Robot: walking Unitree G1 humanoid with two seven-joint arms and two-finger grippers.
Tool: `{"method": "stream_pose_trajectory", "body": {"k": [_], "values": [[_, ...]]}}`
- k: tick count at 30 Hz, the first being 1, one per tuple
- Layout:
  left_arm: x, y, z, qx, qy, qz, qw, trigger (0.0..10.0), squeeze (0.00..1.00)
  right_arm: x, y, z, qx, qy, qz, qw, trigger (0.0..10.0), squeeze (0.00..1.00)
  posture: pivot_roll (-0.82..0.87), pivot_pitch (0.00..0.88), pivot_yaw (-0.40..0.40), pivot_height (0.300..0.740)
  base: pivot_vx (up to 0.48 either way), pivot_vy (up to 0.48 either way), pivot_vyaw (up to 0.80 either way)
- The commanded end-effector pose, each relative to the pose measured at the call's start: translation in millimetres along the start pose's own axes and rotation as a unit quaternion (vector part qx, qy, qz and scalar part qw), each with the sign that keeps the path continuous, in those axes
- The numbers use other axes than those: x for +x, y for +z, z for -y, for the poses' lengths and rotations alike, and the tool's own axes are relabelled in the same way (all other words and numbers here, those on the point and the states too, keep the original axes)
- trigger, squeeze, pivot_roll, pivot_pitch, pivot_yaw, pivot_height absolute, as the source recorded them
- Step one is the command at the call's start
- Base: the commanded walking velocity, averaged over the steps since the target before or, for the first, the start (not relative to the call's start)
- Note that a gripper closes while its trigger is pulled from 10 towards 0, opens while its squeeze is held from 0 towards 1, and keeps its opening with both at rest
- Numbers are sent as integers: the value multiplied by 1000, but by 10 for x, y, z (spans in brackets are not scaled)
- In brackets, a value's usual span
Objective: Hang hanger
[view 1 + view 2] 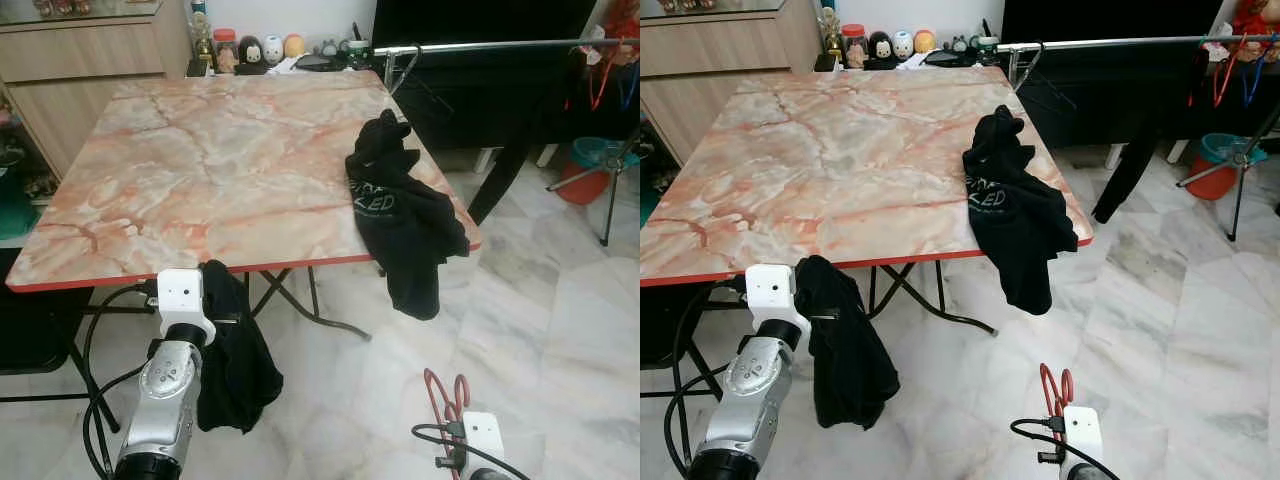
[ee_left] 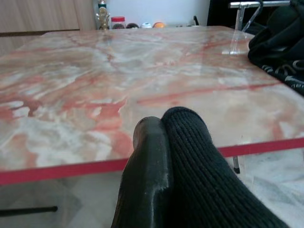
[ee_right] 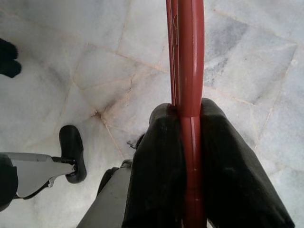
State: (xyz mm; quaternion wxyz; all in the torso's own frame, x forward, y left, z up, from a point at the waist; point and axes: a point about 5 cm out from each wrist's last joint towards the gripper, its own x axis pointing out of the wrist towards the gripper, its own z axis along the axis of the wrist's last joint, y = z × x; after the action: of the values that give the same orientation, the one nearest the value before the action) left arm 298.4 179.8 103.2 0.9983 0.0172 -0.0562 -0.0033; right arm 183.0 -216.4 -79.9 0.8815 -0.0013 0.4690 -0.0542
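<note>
Fingers (image 3: 156, 161) of the right gripper (image 3: 190, 142) are clamped on a red hanger (image 3: 187, 57), well above the pale marble floor (image 1: 560, 330) at the robot's right side; from the head camera the hanger's red loops (image 1: 445, 395) stick up just above that wrist. On the left, the gripper (image 2: 164, 142) is closed on a black knitted garment (image 1: 232, 350), which hangs down beside the silver left arm (image 1: 165, 400) just below the red front edge of the marbled surface (image 1: 200, 170). A second black garment with pale lettering (image 1: 400, 210) lies on the surface's right edge, drooping over it. Beyond stands a metal clothes rail (image 1: 500, 45), with jars and figurines (image 1: 255, 48) at the surface's far side.
</note>
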Motion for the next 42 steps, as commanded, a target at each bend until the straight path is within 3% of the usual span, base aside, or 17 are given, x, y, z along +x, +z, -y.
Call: {"method": "stream_pose_trajectory", "body": {"k": [1,13,26,33,38,42], "values": [[64,198,33,5,-12,42,999,10000,0,1,22,18,-1,-4,4,1000,10000,0,145,0,-22,740,281,0,0],[201,810,112,-6,-12,148,989,10000,0,0,24,24,-1,-5,4,1000,10000,0,148,0,-24,740,291,0,0],[396,1342,52,-5,-12,197,980,10000,0,1,22,16,1,-5,4,1000,10000,0,163,0,-20,740,353,0,0],[628,1654,57,8,-32,208,977,10000,0,3,28,6,1,-4,4,1000,10000,0,173,0,-13,740,376,0,0],[925,1899,117,9,-45,212,976,10000,0,6,42,-3,5,-4,5,1000,10000,0,182,0,-11,740,376,0,0],[1047,2001,152,19,-52,209,976,10000,0,7,46,-6,10,-6,7,1000,10000,0,182,0,-8,740,376,0,0]]}}
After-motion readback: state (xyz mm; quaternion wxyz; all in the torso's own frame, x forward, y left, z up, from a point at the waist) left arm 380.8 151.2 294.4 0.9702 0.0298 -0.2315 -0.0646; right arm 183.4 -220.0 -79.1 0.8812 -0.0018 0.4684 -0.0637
